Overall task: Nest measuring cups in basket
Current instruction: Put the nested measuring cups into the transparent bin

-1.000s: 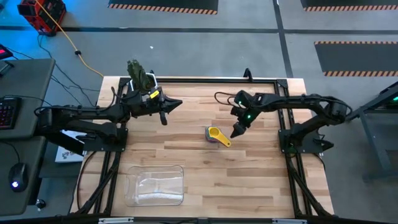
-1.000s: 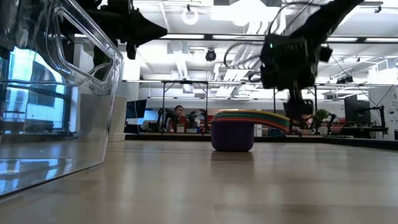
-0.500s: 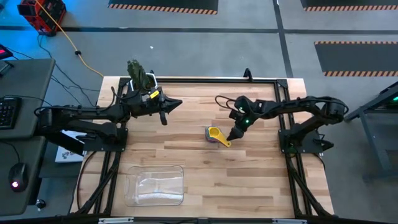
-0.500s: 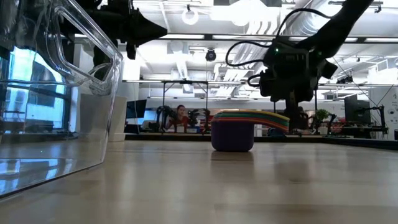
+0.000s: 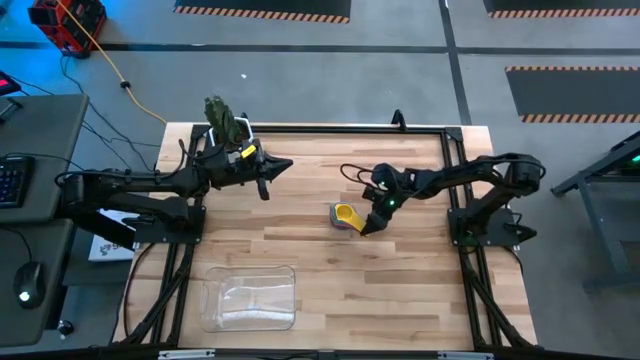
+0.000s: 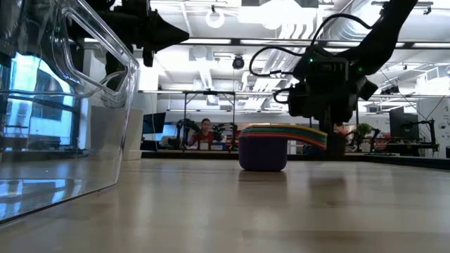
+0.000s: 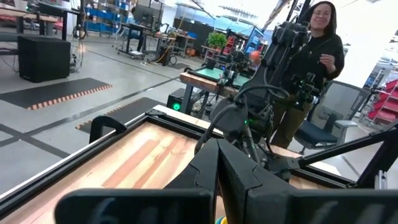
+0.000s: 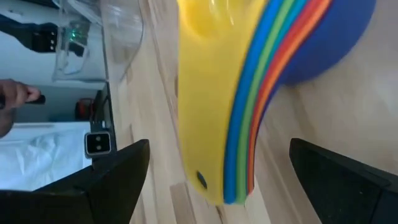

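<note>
From above, the nested cups (image 5: 346,216) sat near the middle of the wooden table (image 5: 300,250), yellow on top, their handles pointing toward the right gripper (image 5: 366,226). That gripper was low at the handles' end, its fingers spread wide and gripping nothing. The left gripper (image 5: 263,186) hovered over the far left part of the table, clenched with nothing in it, well apart from the cups. The clear basket (image 5: 250,297) lay by the near left edge, holding nothing. A cactus pot (image 5: 222,118) stood at the far left corner.

At table height, the stack (image 6: 264,147) rested on the wood with a dark blue cup (image 6: 262,156) at its base and the handles fanned toward the right gripper (image 6: 335,144), which hung just beside them. The basket's wall (image 6: 77,105) filled the left side.

The left wrist camera showed the shut fingers (image 7: 233,177), the right arm (image 7: 249,121) beyond, and a person (image 7: 314,56) standing past the table.

The right wrist camera saw the stacked handles (image 8: 236,118) lying between its two spread fingers (image 8: 106,186), not touching either.
</note>
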